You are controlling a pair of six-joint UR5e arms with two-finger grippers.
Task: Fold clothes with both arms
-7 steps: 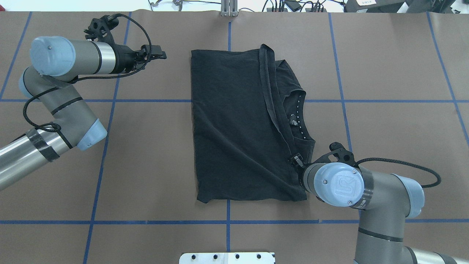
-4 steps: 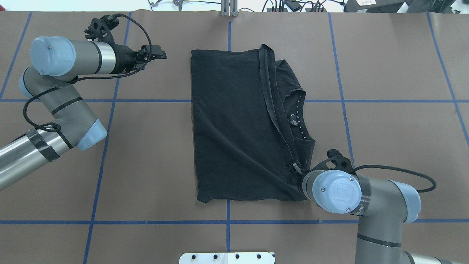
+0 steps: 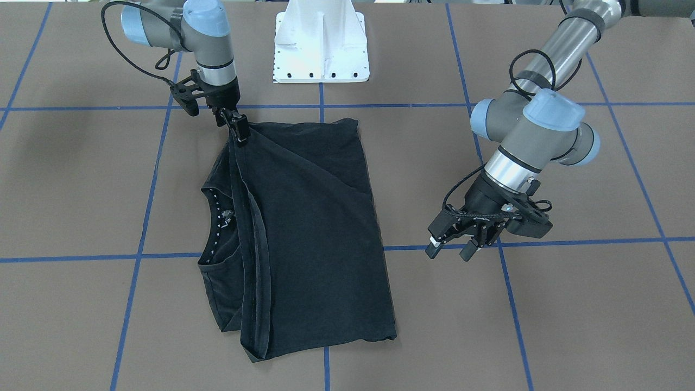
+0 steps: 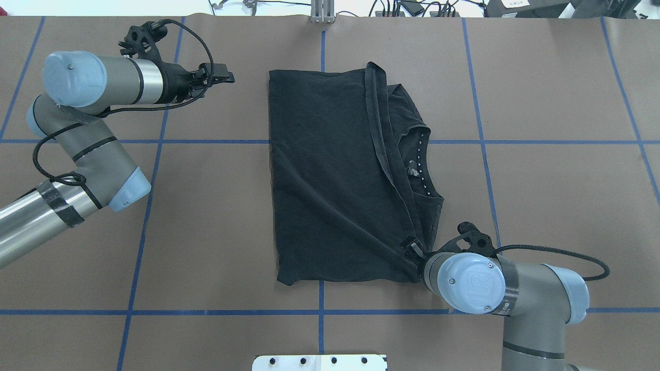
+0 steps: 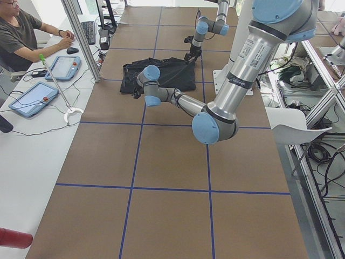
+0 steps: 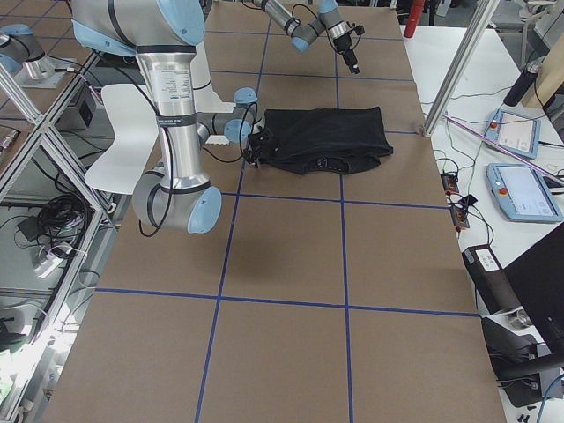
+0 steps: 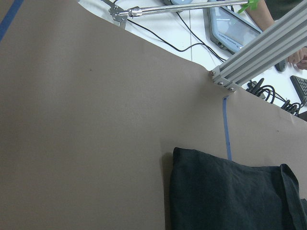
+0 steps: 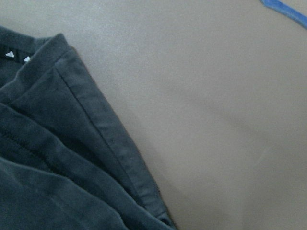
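Your table, covered in brown paper and crossed by blue tape lines, is carrying the black T-shirt near its middle. The shirt is lying folded lengthwise into a tall strip, with the collar showing along the edge on the robot's right. You are seeing the right gripper at the shirt's corner nearest the robot's base, its fingers still open. A taut crease is running from that corner across the cloth. The left gripper is hovering over bare paper, well apart from the shirt, with its fingers spread. The white pedestal base is standing near the shirt's edge on the robot's side.
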